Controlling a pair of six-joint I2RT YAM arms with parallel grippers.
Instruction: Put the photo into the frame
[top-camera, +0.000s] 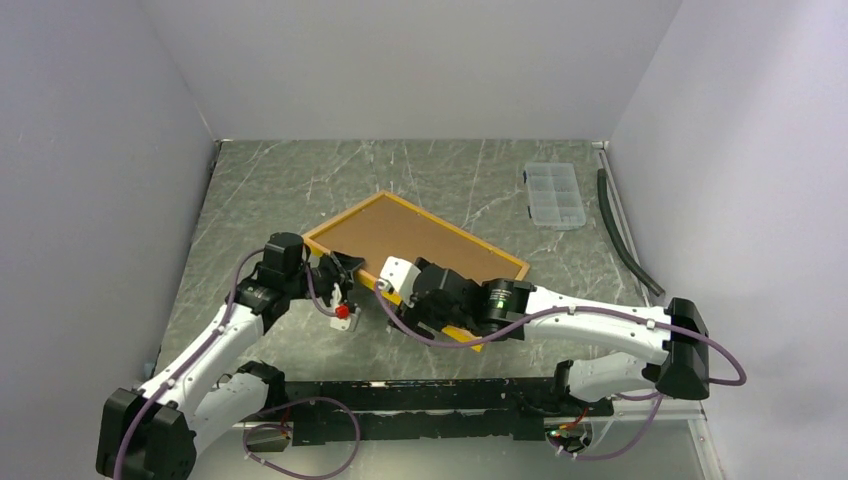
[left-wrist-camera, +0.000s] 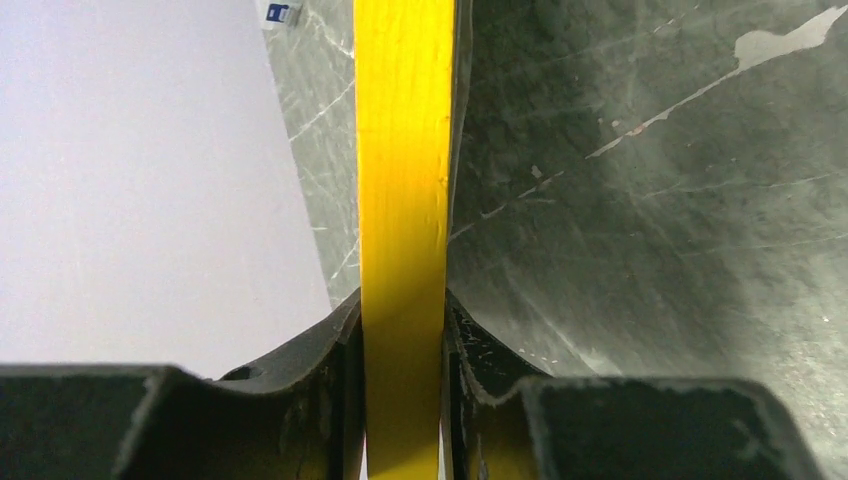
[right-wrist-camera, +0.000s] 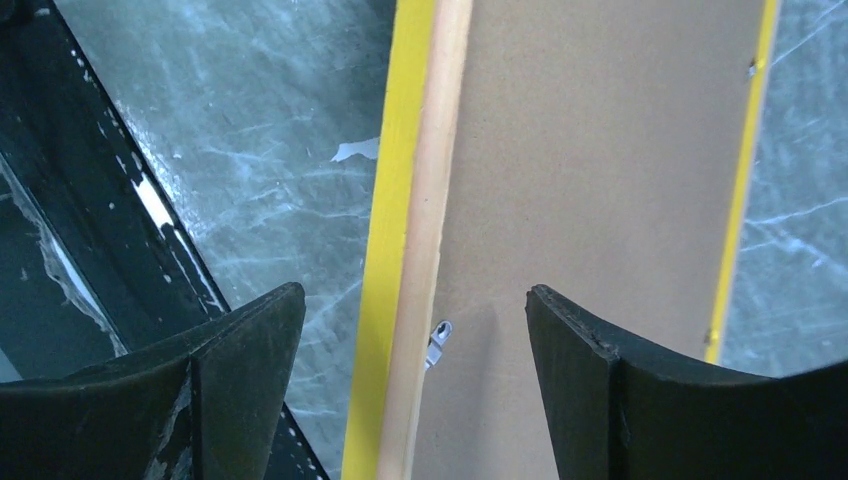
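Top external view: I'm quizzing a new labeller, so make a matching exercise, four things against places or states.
1 left gripper; 2 right gripper; 3 large rectangular yellow-bordered frame; 4 small clear plastic compartment box.
A far right on the table; B open, over a frame edge; C brown back up; D shut on yellow border.
Pairs: 1-D; 2-B; 3-C; 4-A.

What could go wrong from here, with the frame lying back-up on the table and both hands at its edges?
1. The left hand pinches only the thin rail of the large yellow-bordered rectangular picture frame. A pull from there could let it slip or pivot.
2. The right hand is open astride the near rail, beside a small metal tab. Closing might miss or bend the tab, or scrape the brown backing board.
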